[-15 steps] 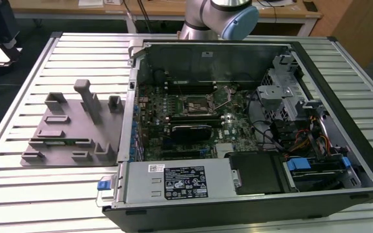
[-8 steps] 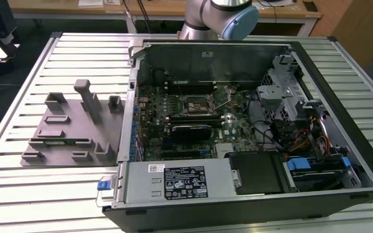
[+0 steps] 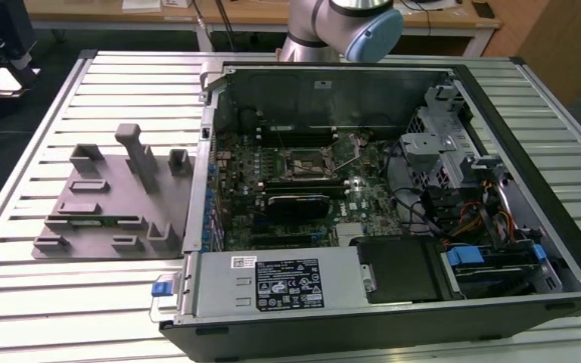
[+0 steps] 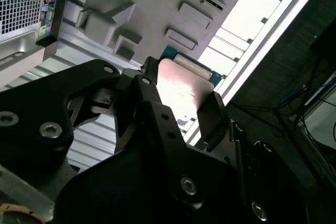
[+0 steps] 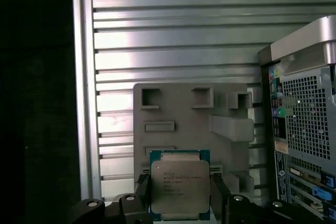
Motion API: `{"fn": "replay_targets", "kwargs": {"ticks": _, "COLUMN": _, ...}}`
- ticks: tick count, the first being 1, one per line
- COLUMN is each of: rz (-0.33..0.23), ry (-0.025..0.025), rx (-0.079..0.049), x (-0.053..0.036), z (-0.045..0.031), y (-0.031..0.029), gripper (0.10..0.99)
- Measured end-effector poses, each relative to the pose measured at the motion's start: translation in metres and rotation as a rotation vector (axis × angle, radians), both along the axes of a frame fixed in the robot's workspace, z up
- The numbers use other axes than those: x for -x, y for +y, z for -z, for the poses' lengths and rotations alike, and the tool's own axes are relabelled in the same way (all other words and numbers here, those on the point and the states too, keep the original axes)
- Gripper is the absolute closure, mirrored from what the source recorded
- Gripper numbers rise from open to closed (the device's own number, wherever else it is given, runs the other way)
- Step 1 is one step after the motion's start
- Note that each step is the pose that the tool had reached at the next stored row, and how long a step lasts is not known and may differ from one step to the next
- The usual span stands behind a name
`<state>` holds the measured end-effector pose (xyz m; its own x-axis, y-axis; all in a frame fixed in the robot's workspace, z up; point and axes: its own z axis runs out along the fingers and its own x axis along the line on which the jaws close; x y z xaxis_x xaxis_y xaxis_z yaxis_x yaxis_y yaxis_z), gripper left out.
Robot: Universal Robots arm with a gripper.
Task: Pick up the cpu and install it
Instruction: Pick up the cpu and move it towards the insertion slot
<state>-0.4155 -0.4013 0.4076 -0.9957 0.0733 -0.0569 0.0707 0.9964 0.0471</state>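
Arm (image 3: 316, 30) at top centre of exterior view, grey links, blue joint cap. Gripper (image 5: 179, 192) in both wrist views, black fingers (image 5: 143, 190) clamped on cpu (image 5: 179, 182) sides.

The holder tray (image 3: 109, 204) is lying on the table (image 3: 28, 302) towards the exterior view's left edge, just beside the computer case (image 3: 371, 336). The cpu (image 5: 179, 182) is sitting clamped in the gripper (image 5: 180, 192).

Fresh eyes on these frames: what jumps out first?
First, the cpu, clamped between the fingers of the gripper in both wrist views and held well above the grey holder tray. In the exterior view, the open computer case dominates the slatted table. The motherboard's square socket looks empty near the case's middle, and the tray sits at the exterior view's left.
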Motion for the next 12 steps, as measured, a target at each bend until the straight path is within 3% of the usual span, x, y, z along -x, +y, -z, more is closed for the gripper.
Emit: {"fn": "replay_targets", "kwargs": {"ticks": 12, "rz": 0.0, "ry": 0.0001, "rx": 0.0, "x": -0.0285, "z": 0.0, "y": 0.0, "gripper": 0.545}}
